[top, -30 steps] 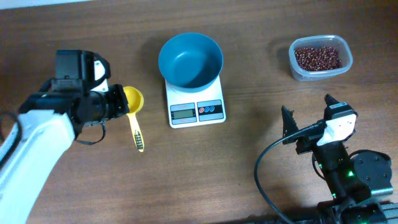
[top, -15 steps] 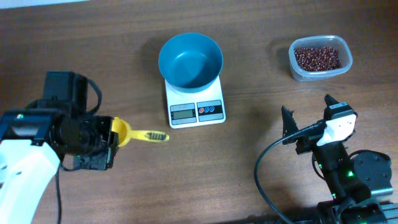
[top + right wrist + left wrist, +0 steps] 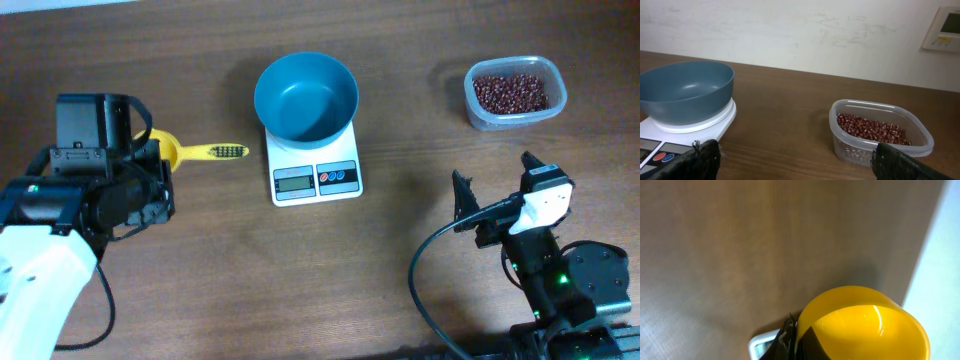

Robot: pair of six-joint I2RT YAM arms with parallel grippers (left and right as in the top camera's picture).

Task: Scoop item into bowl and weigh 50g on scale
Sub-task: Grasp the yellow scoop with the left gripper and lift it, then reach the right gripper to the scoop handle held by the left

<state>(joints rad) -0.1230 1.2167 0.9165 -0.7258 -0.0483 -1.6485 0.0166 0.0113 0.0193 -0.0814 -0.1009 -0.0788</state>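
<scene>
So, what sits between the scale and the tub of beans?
Nothing: only bare wooden table lies between the scale and the tub, as the overhead view shows.

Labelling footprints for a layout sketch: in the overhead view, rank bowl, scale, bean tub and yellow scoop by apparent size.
Largest: bowl. Next: scale and tub look alike, the scale partly hidden under the bowl. Smallest: scoop.
</scene>
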